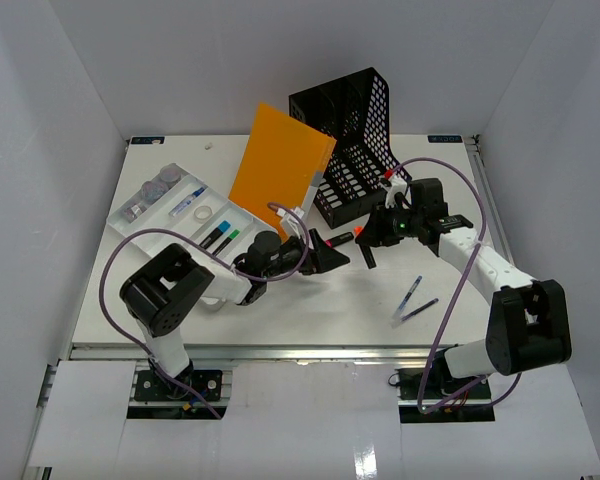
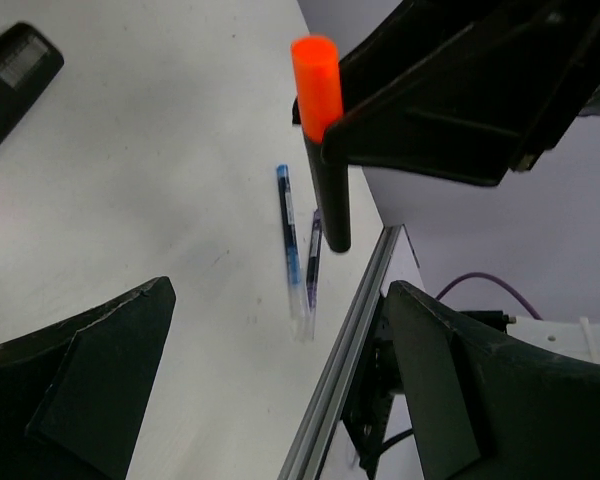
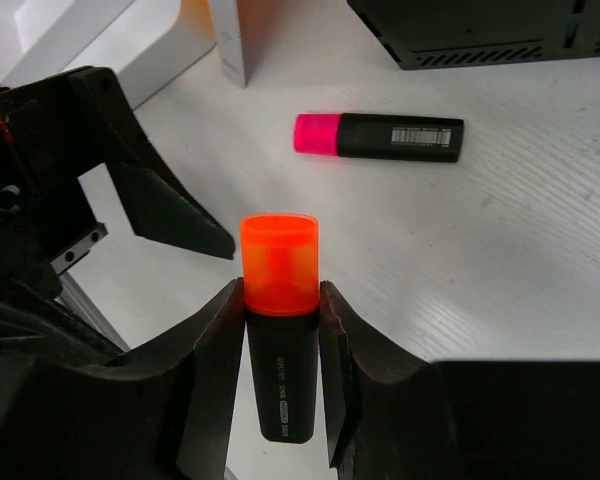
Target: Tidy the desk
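While the right gripper [image 3: 280,300] pinches an orange-capped highlighter [image 3: 279,380] above the desk [image 3: 500,260], the left gripper [image 2: 280,295] gapes wide, empty

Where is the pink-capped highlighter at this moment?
The pink-capped highlighter lies flat on the desk near the middle of the top view, just in front of the black file rack.

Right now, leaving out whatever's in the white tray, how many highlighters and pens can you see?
Highlighters: 2 (orange highlighter in the right fingers, pink highlighter on the desk)
Pens: 2 (farther pen, nearer pen, both loose on the desk)
Total: 4
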Robot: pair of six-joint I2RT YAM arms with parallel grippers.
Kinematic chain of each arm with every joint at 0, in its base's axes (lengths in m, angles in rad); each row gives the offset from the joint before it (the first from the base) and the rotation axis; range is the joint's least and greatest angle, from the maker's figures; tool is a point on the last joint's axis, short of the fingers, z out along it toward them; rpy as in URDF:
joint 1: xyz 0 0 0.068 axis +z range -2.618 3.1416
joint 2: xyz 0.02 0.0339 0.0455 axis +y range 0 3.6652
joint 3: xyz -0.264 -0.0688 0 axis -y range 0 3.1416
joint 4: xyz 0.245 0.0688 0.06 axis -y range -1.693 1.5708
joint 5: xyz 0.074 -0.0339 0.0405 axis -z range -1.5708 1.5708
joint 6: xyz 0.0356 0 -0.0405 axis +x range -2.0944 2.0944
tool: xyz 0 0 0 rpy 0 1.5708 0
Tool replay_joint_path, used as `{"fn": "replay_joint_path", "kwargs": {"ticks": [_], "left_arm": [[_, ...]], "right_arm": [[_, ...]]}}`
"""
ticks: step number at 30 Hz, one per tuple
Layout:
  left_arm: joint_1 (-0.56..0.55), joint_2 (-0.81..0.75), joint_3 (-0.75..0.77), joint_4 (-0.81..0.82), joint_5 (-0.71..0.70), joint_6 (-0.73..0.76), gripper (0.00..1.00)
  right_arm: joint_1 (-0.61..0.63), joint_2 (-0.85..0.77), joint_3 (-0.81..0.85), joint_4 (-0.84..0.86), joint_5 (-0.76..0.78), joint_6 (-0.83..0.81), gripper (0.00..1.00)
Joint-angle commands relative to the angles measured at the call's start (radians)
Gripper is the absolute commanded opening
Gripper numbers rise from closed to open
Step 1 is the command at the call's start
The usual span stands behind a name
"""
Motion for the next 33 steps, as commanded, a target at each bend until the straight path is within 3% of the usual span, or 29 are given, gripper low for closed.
{"fn": "replay_joint_path", "kwargs": {"ticks": [1, 8, 14, 25, 33], "left_arm": [[-0.017, 0.031, 0.096, 0.104, -0.038, -0.028, 0.98], [-0.048, 0.101, 0.211, 0.052, -0.063, -0.005, 0.97], [-0.054, 0.138, 0.226, 0.045, -0.088, -0.024, 0.86], [-0.06, 0.131, 0.249, 0.001, -0.115, -0.014, 0.77], [-0.058, 0.135, 0.284, -0.024, -0.098, 0.004, 0.48]], "right_arm": [[-0.002, -0.021, 0.022, 0.038, -0.097, 0.07, 0.08], [-0.002, -0.011, 0.041, 0.061, -0.138, 0.122, 0.08], [-0.002, -0.042, 0.042, 0.131, -0.167, 0.181, 0.08], [-0.002, -0.058, 0.032, 0.234, -0.177, 0.276, 0.08], [-0.002, -0.094, -0.001, 0.268, -0.172, 0.28, 0.08]]}}
